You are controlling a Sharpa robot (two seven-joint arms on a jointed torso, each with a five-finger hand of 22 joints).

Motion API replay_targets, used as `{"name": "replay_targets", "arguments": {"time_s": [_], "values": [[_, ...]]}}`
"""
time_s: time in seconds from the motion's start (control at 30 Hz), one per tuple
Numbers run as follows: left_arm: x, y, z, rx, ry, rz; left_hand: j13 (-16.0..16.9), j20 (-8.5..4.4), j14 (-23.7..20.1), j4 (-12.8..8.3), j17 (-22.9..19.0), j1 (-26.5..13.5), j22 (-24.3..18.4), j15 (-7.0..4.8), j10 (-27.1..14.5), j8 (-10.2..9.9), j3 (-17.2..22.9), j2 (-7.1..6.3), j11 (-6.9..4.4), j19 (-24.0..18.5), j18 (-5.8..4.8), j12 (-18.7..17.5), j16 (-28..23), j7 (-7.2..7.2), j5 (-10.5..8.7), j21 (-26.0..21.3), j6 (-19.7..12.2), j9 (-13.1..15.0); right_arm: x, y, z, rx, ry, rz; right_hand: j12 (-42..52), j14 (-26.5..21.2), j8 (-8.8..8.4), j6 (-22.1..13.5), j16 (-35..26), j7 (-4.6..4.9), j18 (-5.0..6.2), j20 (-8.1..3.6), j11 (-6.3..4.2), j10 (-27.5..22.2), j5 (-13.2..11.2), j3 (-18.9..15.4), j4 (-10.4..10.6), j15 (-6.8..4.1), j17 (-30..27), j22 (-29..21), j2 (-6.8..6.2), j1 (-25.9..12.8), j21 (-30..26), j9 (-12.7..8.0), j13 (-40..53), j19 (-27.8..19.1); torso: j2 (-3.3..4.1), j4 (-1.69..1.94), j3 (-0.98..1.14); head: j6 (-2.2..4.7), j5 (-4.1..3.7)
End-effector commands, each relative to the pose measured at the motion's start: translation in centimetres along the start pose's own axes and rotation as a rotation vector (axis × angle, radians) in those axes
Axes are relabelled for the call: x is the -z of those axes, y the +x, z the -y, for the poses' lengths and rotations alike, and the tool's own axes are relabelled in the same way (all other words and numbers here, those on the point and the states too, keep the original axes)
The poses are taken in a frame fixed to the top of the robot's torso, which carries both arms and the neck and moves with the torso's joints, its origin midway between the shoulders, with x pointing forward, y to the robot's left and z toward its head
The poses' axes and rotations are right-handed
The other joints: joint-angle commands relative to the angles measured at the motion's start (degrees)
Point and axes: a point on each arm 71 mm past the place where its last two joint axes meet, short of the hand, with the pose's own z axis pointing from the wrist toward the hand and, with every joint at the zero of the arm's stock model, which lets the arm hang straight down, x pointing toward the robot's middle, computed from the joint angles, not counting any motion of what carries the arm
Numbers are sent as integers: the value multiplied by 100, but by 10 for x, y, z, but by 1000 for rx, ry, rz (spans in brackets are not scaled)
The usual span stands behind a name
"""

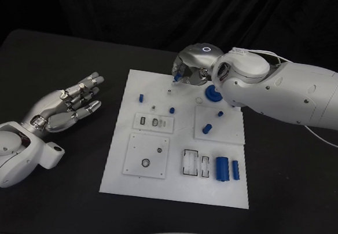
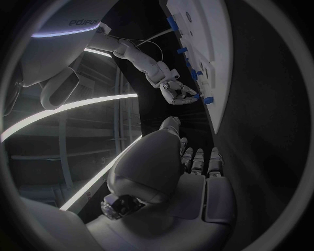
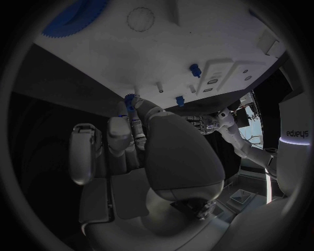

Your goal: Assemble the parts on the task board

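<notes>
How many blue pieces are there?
8: one at the right hand's fingertips, a gear beside it, one left, one near the middle, two mid-right, two cylinders lower right. The arm may hide more.

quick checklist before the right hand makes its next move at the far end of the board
1. Left hand off the white board, fingers apart, holding nothing: ok.
2. Right hand over the board's far edge: ok.
3. Small blue piece at the right fingers, firmly held: cannot tell.
4. Blue gear beside the right hand, clear of it: cannot tell.
5. Two blue cylinders lying untouched near the board's near right: ok.
</notes>
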Motion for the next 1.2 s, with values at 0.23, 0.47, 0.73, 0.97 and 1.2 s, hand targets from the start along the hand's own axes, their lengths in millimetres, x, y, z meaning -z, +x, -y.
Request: {"name": "replay_targets", "arguments": {"time_s": [0.23, 0.47, 0.73, 0.97, 1.2], "values": [[-1, 1, 13, 12, 173, -9, -8, 11, 8, -3, -5, -11, -9, -1, -31, 21, 33, 47, 18, -5, 40, 0, -21, 31, 8, -21, 3, 6, 0, 1, 0, -6, 11, -20, -94, -39, -96, -97, -29, -16, -54, 52, 18, -104, -53, 61, 1, 9, -21, 448, -22, 24, 2, -9, -11, -19, 5, 2, -8, -26, -101], [-2, 1, 12, 13, 170, -10, -9, 10, 8, -4, -5, -15, -9, 3, -33, 22, 37, 49, 19, -5, 41, 0, -21, 34, 9, -21, 10, 6, -1, 2, -1, -10, 6, -18, -174, -64, -169, -179, -55, -10, -46, 36, 40, -200, -105, 95, 18, -17, -46, 429, -35, 7, -20, -22, -21, -42, 4, 10, -4, -46, -109], [-2, 1, 12, 13, 168, -12, -9, 11, 8, -4, -5, -20, -9, 13, -33, 22, 41, 51, 25, -5, 41, 0, -21, 42, 9, -21, 9, 6, -2, 4, -2, -12, 0, -22, -186, -76, -180, -187, -74, -17, -41, 32, 41, -213, -116, 107, 22, -24, -68, 416, -30, 5, -33, -22, -21, -55, 3, 2, -6, -77, -110], [-3, 1, 11, 15, 166, -14, -8, 15, 8, -5, -5, -26, -9, 25, -32, 22, 47, 54, 36, -5, 39, 0, -21, 49, 7, -21, 8, 6, -4, 5, -4, -13, -5, -29, -187, -82, -180, -184, -81, -20, -41, 29, 39, -212, -124, 110, 26, -27, -76, 415, -26, 3, -34, -21, -19, -57, 5, 7, -3, -91, -116], [-3, 1, 11, 16, 163, -16, -9, 21, 8, -5, -5, -32, -9, 34, -33, 24, 52, 56, 44, -5, 36, 0, -21, 58, 0, -21, 22, 8, -3, 7, -4, -13, -3, -41, -188, -89, -185, -185, -90, -25, -38, 25, 35, -208, -137, 112, 25, -33, -86, 408, -30, 3, -41, -20, -17, -63, 4, 9, -4, -117, -104]]}}
